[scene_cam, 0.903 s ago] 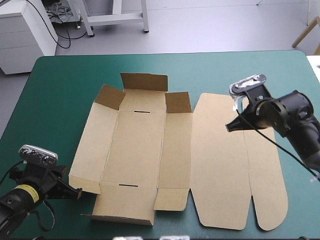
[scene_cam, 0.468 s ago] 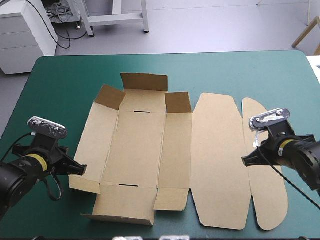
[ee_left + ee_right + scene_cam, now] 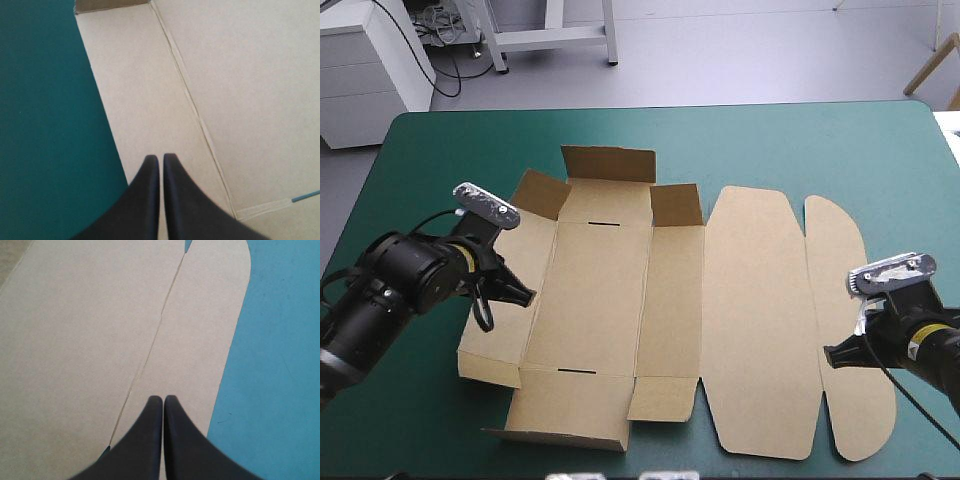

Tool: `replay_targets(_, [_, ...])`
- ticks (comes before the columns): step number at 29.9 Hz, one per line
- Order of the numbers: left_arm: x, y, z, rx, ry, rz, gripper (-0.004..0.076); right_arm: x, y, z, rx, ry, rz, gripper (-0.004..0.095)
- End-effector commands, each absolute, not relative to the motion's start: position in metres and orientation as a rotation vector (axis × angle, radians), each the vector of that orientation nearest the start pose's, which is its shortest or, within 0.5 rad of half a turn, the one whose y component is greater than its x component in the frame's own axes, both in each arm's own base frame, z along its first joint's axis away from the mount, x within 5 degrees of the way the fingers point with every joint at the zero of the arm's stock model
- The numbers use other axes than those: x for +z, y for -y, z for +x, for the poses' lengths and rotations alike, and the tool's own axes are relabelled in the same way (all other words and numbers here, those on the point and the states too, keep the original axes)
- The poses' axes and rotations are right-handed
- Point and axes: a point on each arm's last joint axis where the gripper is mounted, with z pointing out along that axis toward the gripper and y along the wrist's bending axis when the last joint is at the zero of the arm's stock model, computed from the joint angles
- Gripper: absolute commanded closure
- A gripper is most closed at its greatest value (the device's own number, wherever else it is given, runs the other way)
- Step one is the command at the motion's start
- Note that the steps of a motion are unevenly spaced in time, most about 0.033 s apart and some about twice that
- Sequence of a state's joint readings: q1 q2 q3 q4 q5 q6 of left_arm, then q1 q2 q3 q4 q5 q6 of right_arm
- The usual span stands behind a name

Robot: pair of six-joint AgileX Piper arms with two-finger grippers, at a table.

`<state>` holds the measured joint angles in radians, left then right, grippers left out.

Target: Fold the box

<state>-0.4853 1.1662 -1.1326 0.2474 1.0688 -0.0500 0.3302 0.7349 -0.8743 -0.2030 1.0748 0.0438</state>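
Left first: the left gripper [image 3: 523, 296] has swung up from the near-left corner of the tabletop [image 3: 790, 150] and now hangs over the box [image 3: 595, 300], above its left side panel [image 3: 503, 342]. Its black fingers [image 3: 145, 200] are pressed together into a single point with nothing between them, and they sit well inside the panel's outer edge, where the teal-green cover begins.

Moving across, the brown box lies opened out in the middle of the tabletop. Three far flaps [image 3: 608, 163] stand up along its far-left side, and a near flap [image 3: 565, 412] is lifted a little off the cover. The broad lid panel [image 3: 760, 320] lies flat, and so does the narrow rounded end flap [image 3: 840, 270] beside it.

Over on the right, the right gripper [image 3: 832, 353] has pulled back from the far part of the lid toward the near edge. It is over that end flap, close to the cut that divides the flap from the lid panel. Its fingers [image 3: 145, 440] are also closed tight and hold nothing.
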Motion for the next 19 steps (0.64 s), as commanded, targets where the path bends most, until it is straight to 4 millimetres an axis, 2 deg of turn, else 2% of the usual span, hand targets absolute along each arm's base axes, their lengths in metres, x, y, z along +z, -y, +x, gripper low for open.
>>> replay_targets(1, [0.375, 0.089, 0.220, 0.063, -2.401, 0.609, 0.0709, 0.362, -0.018, 0.115, -0.137, -2.308, -0.369, 0.0922])
replay_targets(5, [0.375, 0.084, 0.239, -0.042, -2.440, 0.572, 0.0709, 0.360, -0.015, 0.116, -0.197, -2.307, -0.378, 0.0922])
replay_targets(8, [0.373, 0.069, 0.250, -0.111, -2.477, 0.497, 0.0709, 0.360, -0.014, 0.115, -0.207, -2.302, -0.377, 0.0927])
replay_targets(12, [0.367, 0.040, 0.258, -0.147, -2.540, 0.388, 0.0709, 0.360, -0.014, 0.115, -0.206, -2.300, -0.378, 0.0928])
replay_targets(19, [0.366, -0.018, 0.255, -0.162, -2.608, 0.114, 0.0709, 0.362, -0.014, 0.116, -0.223, -2.280, -0.406, 0.0928])
